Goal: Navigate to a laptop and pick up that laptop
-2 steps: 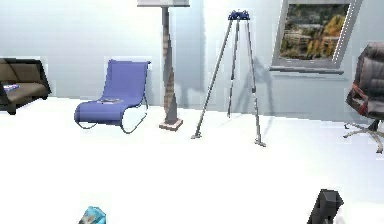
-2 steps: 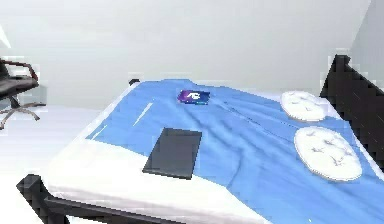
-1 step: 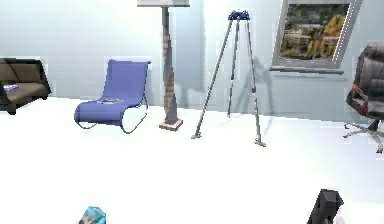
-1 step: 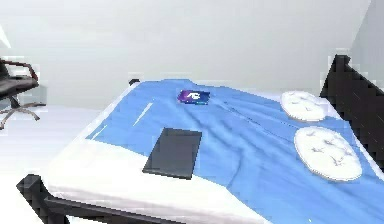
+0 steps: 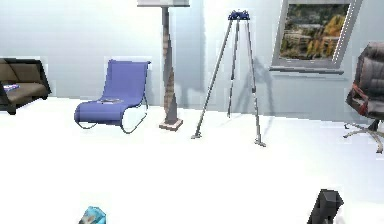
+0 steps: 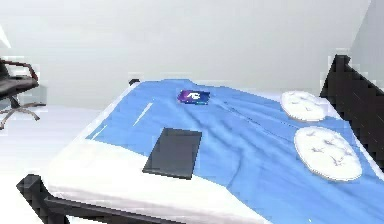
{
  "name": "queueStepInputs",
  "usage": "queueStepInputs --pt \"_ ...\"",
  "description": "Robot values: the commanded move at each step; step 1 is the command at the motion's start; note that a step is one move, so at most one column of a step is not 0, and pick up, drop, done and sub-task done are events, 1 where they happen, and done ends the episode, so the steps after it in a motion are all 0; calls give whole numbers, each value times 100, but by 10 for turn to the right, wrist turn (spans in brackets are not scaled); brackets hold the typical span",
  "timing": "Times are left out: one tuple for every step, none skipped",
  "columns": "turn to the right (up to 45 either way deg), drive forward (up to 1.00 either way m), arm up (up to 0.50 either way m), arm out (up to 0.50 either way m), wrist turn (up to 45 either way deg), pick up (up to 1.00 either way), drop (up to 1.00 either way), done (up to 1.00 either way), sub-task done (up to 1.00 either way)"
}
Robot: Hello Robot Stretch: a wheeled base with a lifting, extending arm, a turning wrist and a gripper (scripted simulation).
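Observation:
A dark, flat, closed laptop (image 6: 175, 152) lies on a blue bedsheet in the arm side view, toward the near left part of the bed (image 6: 110, 175). It rests flat, with its long side running away from me. A small blue and red flat item (image 6: 192, 96) lies farther back on the same sheet.
Two white pillows (image 6: 322, 140) lie at the bed's right, by a dark headboard (image 6: 352, 95). An office chair (image 6: 15, 88) stands left of the bed and shows again as the office chair (image 5: 368, 95). Ahead stand a blue rocking chair (image 5: 115, 95), a floor lamp (image 5: 170, 70), a tripod (image 5: 235, 75) and a sofa (image 5: 20, 85).

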Motion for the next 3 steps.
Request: queueStepInputs --pt "0 0 0 42 0 0 0 0 0" --pt "0 0 0 0 450 0 0 0 0" --pt "0 0 0 0 450 0 0 0 0"
